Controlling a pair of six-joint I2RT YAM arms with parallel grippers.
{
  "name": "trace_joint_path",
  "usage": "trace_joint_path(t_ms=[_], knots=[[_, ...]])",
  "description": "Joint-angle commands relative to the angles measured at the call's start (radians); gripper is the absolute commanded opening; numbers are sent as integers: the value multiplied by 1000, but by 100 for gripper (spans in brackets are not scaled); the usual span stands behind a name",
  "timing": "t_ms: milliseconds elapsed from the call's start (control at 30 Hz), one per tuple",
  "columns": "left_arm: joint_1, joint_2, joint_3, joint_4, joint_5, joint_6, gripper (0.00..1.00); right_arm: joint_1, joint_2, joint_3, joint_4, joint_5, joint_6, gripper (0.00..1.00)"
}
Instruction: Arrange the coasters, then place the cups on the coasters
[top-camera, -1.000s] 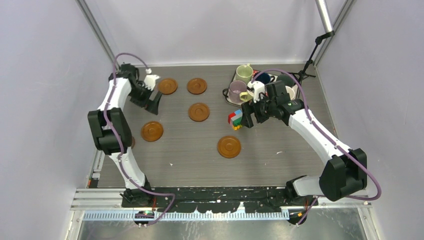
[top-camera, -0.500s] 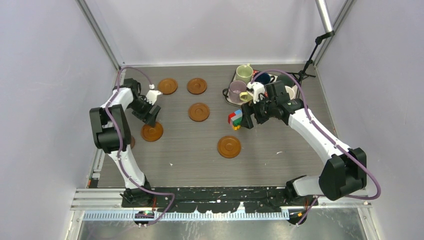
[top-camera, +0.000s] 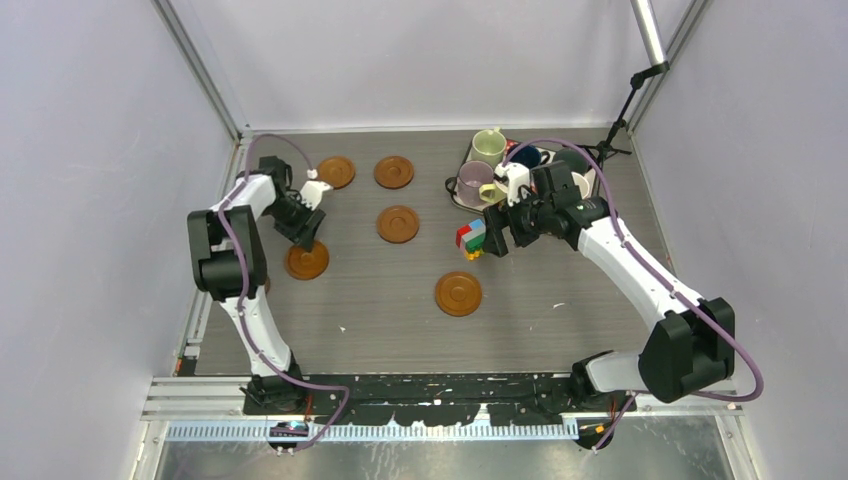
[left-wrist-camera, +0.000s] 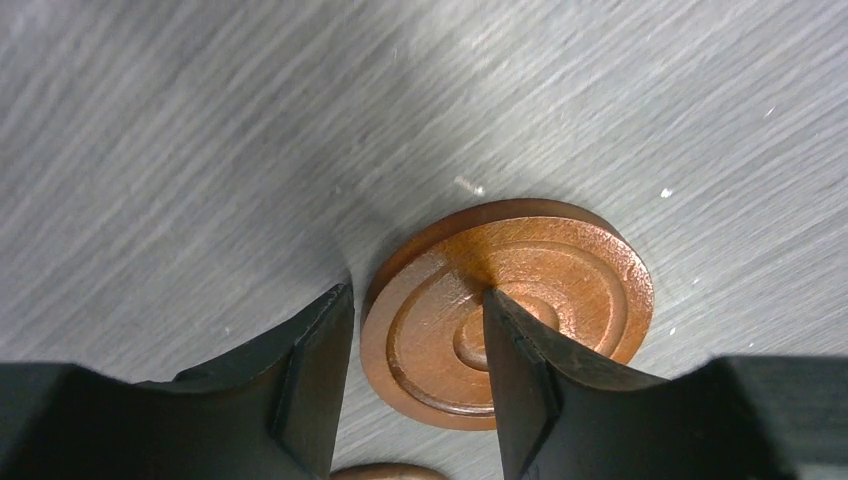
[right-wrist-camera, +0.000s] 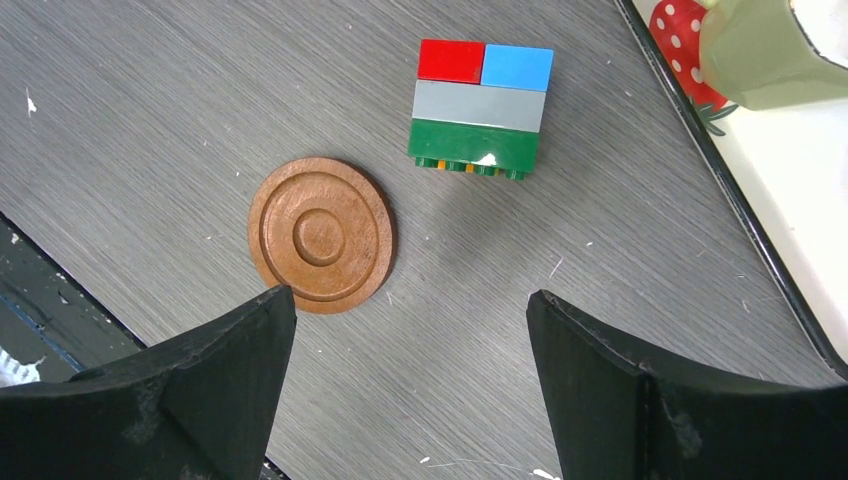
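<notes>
1. Table (top-camera: 560, 270): grey wood-grain top, walled on three sides.
2. Left arm: reaches to the far left of the table. The left gripper (left-wrist-camera: 415, 300) is down on a coaster (left-wrist-camera: 560, 270). Its claw is narrowed and straddles the rim, with one finger (left-wrist-camera: 310, 370) outside the edge and the other (left-wrist-camera: 520, 380) over the coaster's inner rings. A sliver of table shows between the outer finger and the rim, so it is not clamped.
3. Right arm: stretched toward the far right. The right gripper (right-wrist-camera: 408, 295) hangs above bare table with its claw spread wide and nothing in it.
4. Tray (right-wrist-camera: 800, 200): white with a strawberry print, at the far right and holding the cups.
5. Cups: all bunched on the tray, none on a coaster. The light green cup (top-camera: 488, 145) is farthest back, the mauve cup (top-camera: 474, 180) is in front of it and the dark blue cup (top-camera: 527, 156) is to its right. The others are partly hidden by the right arm.
6. Coasters, all flat on the table:
   - two far coasters (top-camera: 335, 171) (top-camera: 394, 171) side by side at the far left;
   - middle coaster (top-camera: 398, 223), nearer than that pair;
   - the one under the left claw;
   - lone coaster (right-wrist-camera: 321, 235), centre-near, apart from the rest.
7. Block toy (right-wrist-camera: 482, 108): red, blue, grey and green, between the lone coaster and the tray.
</notes>
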Motion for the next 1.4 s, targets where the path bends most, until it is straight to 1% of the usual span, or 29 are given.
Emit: trace_joint_path(t_ms=[0, 233, 367, 433, 867, 1000, 1100, 1233, 1300, 1367], knots=[[-49, 70, 63, 105, -7, -69, 50, -5, -47, 28, 15, 15, -12, 90], [-90, 144, 176, 121, -32, -153, 49, -7, -53, 23, 21, 21, -14, 90], [-94, 206, 281, 96, -29, -202, 49, -8, -53, 20, 23, 19, -14, 90], [-95, 225, 310, 95, -28, -218, 49, -9, -52, 19, 24, 20, -15, 90], [-103, 267, 394, 63, 31, -274, 50, -9, -35, 18, 24, 16, -16, 90], [-102, 241, 416, 29, 60, -286, 54, -9, -35, 19, 24, 15, -16, 90], [-99, 187, 428, -10, 90, -281, 59, -9, -38, 20, 24, 15, -13, 90], [-73, 92, 423, -74, 139, -274, 69, -9, -41, 30, 22, 10, -6, 90], [-48, 37, 399, -110, 148, -252, 74, -8, -40, 36, 17, 4, -7, 90], [-7, -21, 333, -135, 150, -215, 78, -9, -36, 49, 0, -6, -12, 90]])
